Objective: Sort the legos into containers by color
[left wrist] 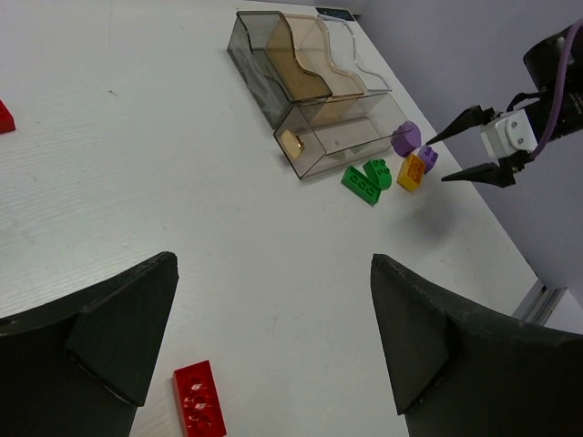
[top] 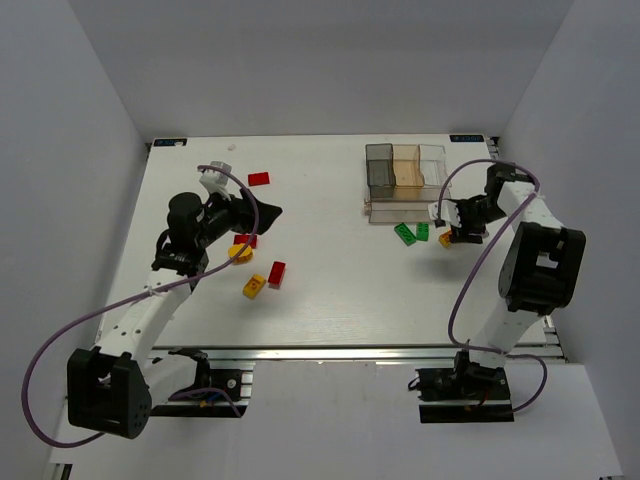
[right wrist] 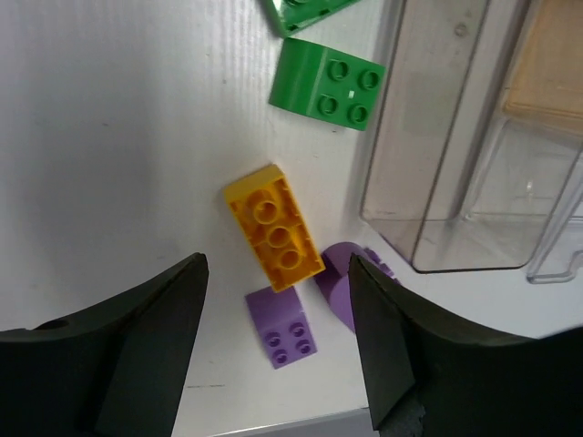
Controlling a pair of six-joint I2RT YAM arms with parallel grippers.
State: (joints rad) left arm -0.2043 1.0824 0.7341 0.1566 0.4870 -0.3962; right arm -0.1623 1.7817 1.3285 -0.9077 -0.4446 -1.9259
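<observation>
Left arm (top: 150,310) and right arm (top: 535,262) bend inward over the bench (top: 330,295), pincers released.
Right gripper (right wrist: 275,266) points down over a yellow brick (right wrist: 273,238) by the containers (top: 380,172); left gripper (left wrist: 273,264) empty.

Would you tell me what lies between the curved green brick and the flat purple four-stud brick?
A yellow brick, underside up, lies between the green brick and the purple brick, as the right wrist view shows.

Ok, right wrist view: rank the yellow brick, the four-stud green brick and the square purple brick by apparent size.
1. yellow brick and four-stud green brick, too alike to rank.
2. square purple brick, clearly smallest.
</observation>
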